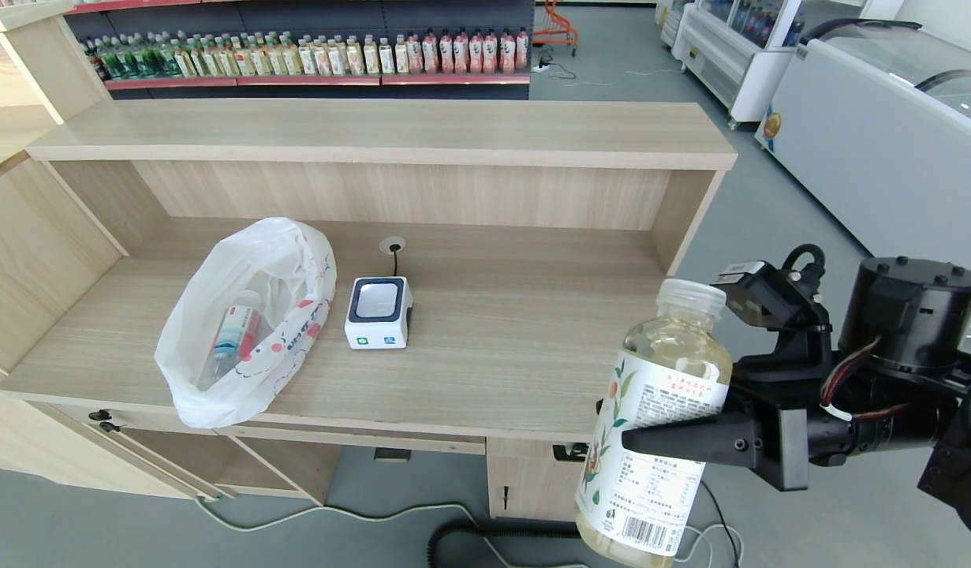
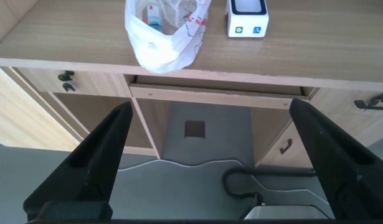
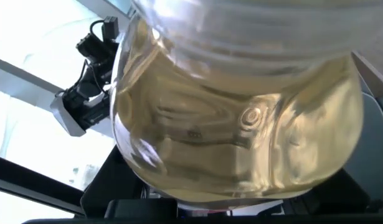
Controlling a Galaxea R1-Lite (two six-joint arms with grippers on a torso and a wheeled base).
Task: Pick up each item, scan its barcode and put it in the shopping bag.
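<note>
Pale yellow drink fills the bottle (image 1: 665, 379) closest to view, white-capped, its label's barcode at the lower end. The right gripper (image 1: 668, 439) clamps it around the middle, off the counter's (image 1: 517, 347) front right corner, over the floor. Toward the front left corner, the shopping bag (image 1: 209, 394) lies open with one smaller bottle (image 1: 231, 339) inside. The scanner (image 1: 379, 312) stands just beside it. The left gripper (image 2: 211, 109) hangs in front of the counter, above the height of its top, jaws wide apart.
</note>
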